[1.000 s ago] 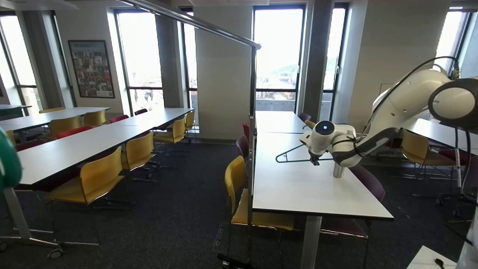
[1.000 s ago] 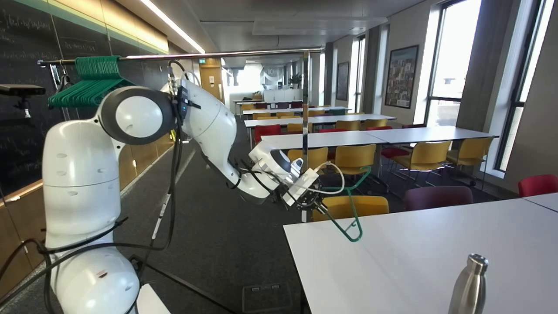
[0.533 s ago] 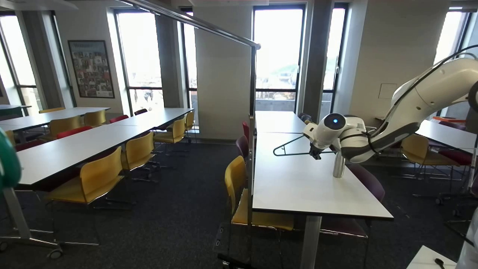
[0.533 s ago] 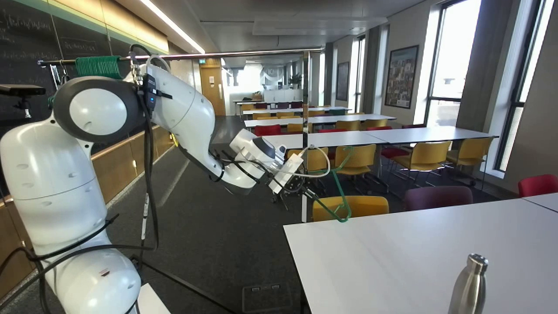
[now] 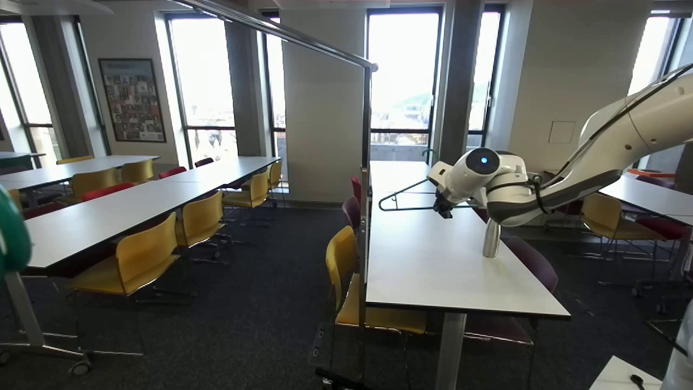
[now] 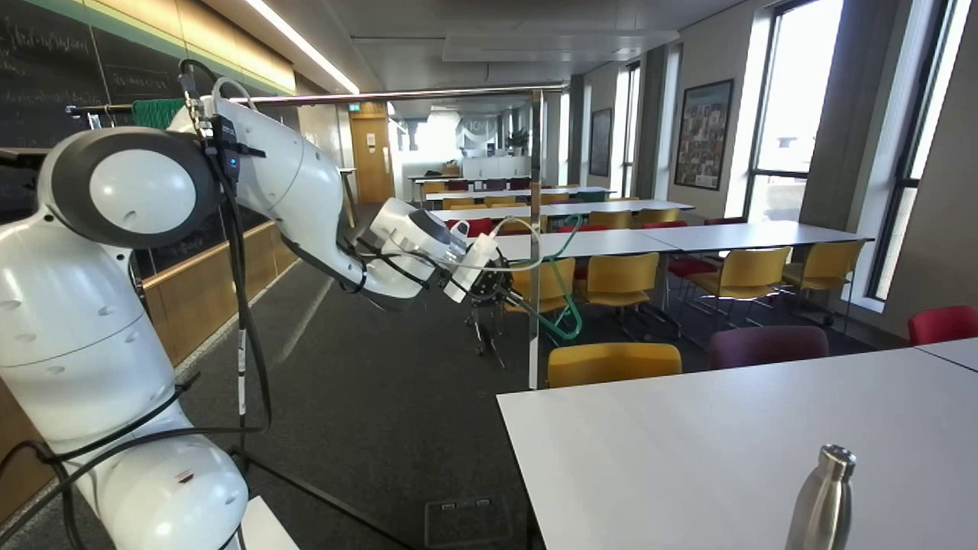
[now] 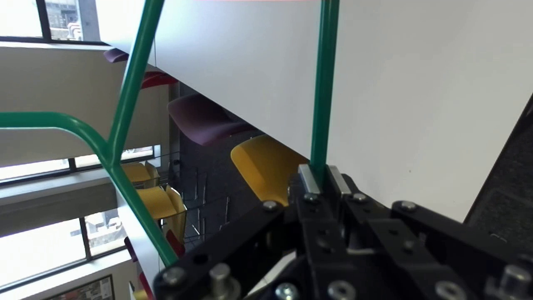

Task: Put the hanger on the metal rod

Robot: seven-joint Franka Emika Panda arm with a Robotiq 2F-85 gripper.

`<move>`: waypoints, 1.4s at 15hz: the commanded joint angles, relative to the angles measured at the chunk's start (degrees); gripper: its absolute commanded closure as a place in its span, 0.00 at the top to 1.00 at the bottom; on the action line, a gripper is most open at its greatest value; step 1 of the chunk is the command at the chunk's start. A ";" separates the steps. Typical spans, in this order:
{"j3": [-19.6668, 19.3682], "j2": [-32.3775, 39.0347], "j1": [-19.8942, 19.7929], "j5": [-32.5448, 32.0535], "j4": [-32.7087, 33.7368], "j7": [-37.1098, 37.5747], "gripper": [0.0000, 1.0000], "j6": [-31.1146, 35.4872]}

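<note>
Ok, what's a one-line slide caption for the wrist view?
End effector pinching one bar of the green hanger, white table and yellow chair behind.

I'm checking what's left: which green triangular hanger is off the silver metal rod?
The green triangular hanger gripped by the black gripper; the other green hangers hang bunched on the rod.
</note>
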 commanded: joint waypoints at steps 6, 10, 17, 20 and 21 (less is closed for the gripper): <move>8.23 -3.75 -1.75 1.89 3.84 1.13 0.02 -5.71; 8.28 -3.87 -2.34 2.61 4.03 0.78 0.02 -4.62; 8.44 -2.60 -2.39 2.54 4.02 0.36 0.09 -4.10; 9.03 -2.70 -2.74 0.12 4.92 1.92 0.02 -5.84; 9.42 -2.60 -2.82 -1.38 5.83 2.71 0.02 -6.34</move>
